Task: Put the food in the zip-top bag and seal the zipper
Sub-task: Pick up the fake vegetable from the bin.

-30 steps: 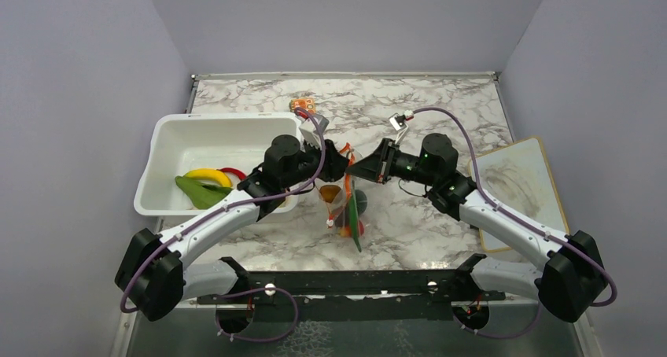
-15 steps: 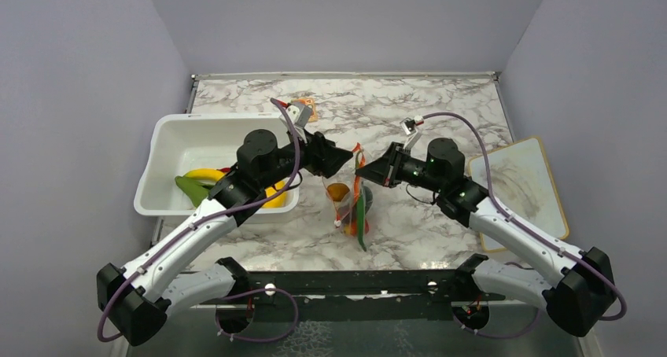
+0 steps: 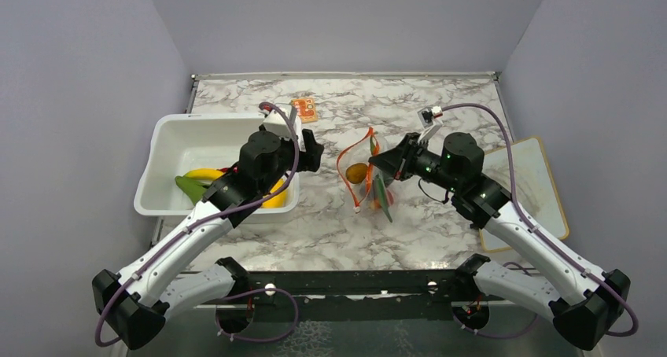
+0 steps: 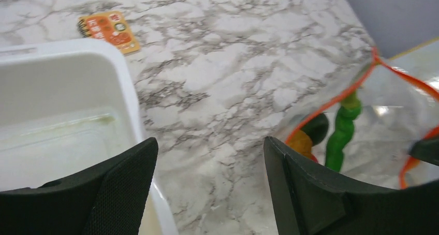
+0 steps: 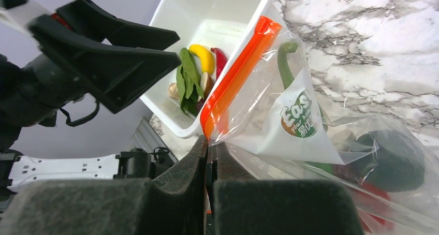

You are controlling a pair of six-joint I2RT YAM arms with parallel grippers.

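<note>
clear zip-top bag (image 5: 305, 136) holds chilli (image 4: 339, 136), tub (image 3: 212, 118) holds banana (image 3: 206, 173).

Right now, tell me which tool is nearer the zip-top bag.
Right. The right tool is shut on the zipper of the zip-top bag. The left tool hangs open by the white tub, at its right wall, apart from the bag.

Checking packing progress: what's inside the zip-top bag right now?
The zip-top bag holds a green chilli, an orange lump and a dark round piece; something red underneath is mostly covered.
</note>
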